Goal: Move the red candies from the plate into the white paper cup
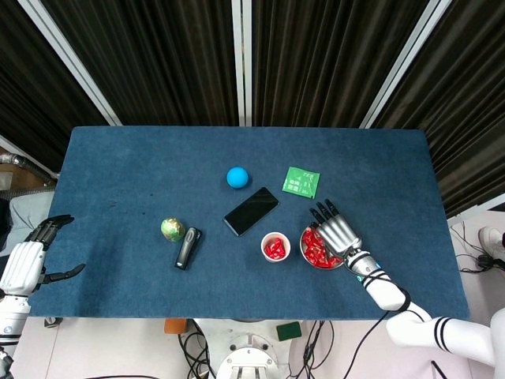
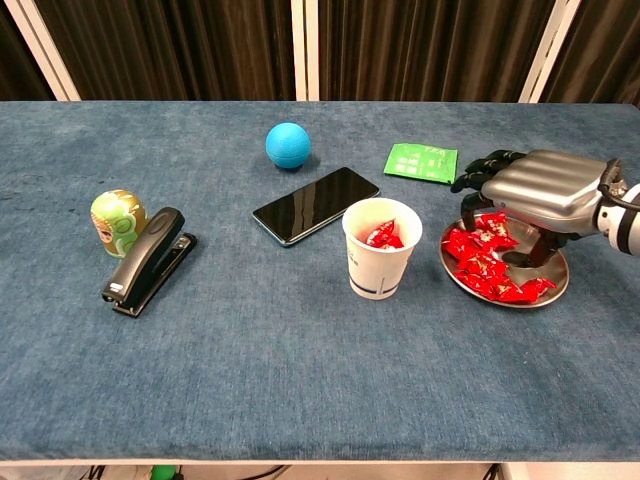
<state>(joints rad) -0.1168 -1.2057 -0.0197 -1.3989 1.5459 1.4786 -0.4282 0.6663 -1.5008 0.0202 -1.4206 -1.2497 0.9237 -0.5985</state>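
Observation:
Several red candies (image 2: 482,260) lie in a small metal plate (image 2: 551,264) at the right of the table. Left of it stands the white paper cup (image 2: 380,264), with a few red candies inside. My right hand (image 2: 537,186) hovers low over the plate, palm down and fingers spread, with its fingertips (image 2: 468,205) down at the candy pile; I see nothing held in it. From the head view the right hand (image 1: 338,230) covers the plate's right half, beside the candies (image 1: 312,249) and the cup (image 1: 275,246). My left hand (image 1: 24,265) hangs open off the table's left edge.
A black phone (image 2: 316,204) lies just behind the cup, a green packet (image 2: 421,162) behind the plate. A blue ball (image 2: 288,144) sits further back. A black stapler (image 2: 150,260) and a green patterned egg (image 2: 117,220) are at the left.

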